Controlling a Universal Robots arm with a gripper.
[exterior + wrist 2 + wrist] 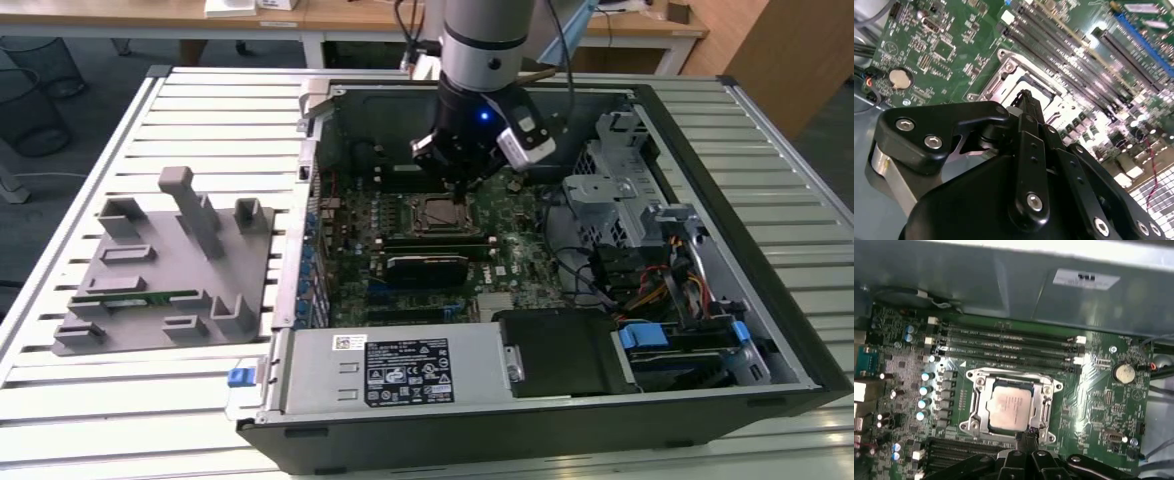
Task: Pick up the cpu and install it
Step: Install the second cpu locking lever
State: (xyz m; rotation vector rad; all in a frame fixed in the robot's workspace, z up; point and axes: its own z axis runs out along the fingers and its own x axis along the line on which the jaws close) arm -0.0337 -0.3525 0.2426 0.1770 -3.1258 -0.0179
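CPU point(1010, 409) sits flat in the socket frame point(975, 405) on the motherboard point(1089, 390), seen in the first wrist view: a square chip with a pale silver top, faint print on it, a thin dark-green border round the edge. Gripper point(1027, 436) hangs just over the socket's near edge, fingers drawn together to a narrow black tip with nothing between them; whether the tip touches the frame, cannot tell. In the second wrist view the gripper point(1026, 95) linkage blocks most of the socket and the chip's top is only partly hidden there; that view gives instead a coin cell point(898, 77) and the long memory slots point(1064, 45). First wrist view also shows the coin cell point(1124, 372) and a row of blue-topped capacitors point(924, 390) beside the socket. Exterior view: arm point(483, 40) reaching down into an open computer case point(694, 200), gripper point(461, 182) over the socket; case lies on a slatted metal table point(200, 100). On the exterior view's left, a grey parts fixture point(174, 270) holds a green memory stick point(140, 297). Wooden desks point(160, 15) behind
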